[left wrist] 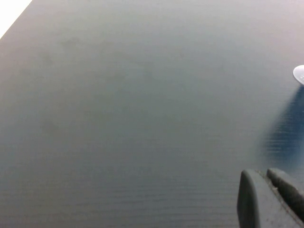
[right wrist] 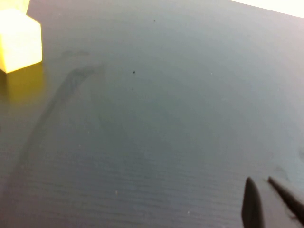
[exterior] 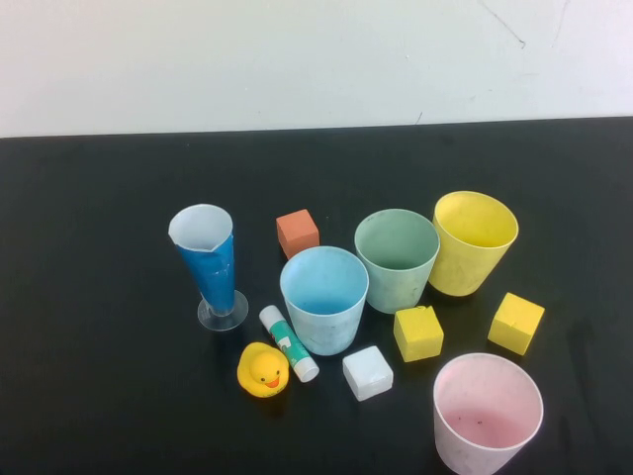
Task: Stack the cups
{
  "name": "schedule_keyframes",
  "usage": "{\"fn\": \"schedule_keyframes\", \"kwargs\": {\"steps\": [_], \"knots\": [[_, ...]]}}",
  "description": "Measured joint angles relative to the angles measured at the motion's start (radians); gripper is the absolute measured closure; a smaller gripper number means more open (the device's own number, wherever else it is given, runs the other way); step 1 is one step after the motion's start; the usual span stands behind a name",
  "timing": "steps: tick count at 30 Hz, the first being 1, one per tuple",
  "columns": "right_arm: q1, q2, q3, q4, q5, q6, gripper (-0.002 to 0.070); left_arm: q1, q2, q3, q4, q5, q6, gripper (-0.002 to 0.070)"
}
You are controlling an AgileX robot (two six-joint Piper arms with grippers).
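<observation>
Presently: four cups (exterior: 396, 259) unstacked | left gripper (left wrist: 273, 199), right gripper (right wrist: 268, 204) above bare tabletop (exterior: 99, 297), fingers together | we judge next: grasp one.

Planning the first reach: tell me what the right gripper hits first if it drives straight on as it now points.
Probably nothing soon: the right gripper, low in its wrist view, faces bare black table. The yellow foam cube sits well off that line; depth is unclear.

Left tool over bare dark counter

The left tool (left wrist: 278, 199) shows as two dark fingertips (left wrist: 249, 202) lying close together at the frame's corner, above the black, finely ribbed counter (left wrist: 133, 118). A sliver of a clear round foot (left wrist: 299, 74) shows at the edge, a bluish reflection beneath it.
</observation>
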Motion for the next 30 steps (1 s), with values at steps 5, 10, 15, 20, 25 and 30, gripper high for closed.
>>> {"fn": "schedule_keyframes", "kwargs": {"steps": [5, 10, 15, 20, 25, 30], "knots": [[0.000, 0.000, 0.000, 0.000, 0.000, 0.000, 0.0678, 0.000, 0.000, 0.000, 0.000, 0.000, 0.000, 0.0677], [0.000, 0.000, 0.000, 0.002, 0.000, 0.000, 0.0679, 0.000, 0.000, 0.000, 0.000, 0.000, 0.000, 0.0677], [0.000, 0.000, 0.000, 0.004, 0.000, 0.000, 0.0679, 0.000, 0.000, 0.000, 0.000, 0.000, 0.002, 0.0677], [0.000, 0.000, 0.000, 0.035, 0.000, 0.055, 0.0678, 0.000, 0.000, 0.000, 0.000, 0.000, 0.002, 0.0677], [0.000, 0.000, 0.002, 0.290, -0.004, 0.193, 0.0679, 0.000, 0.000, 0.000, -0.079, 0.000, -0.033, 0.0677], [0.000, 0.000, 0.005, 0.629, -0.004, 0.311, 0.0678, 0.000, 0.000, 0.002, -0.494, 0.004, -0.164, 0.0677]]}}
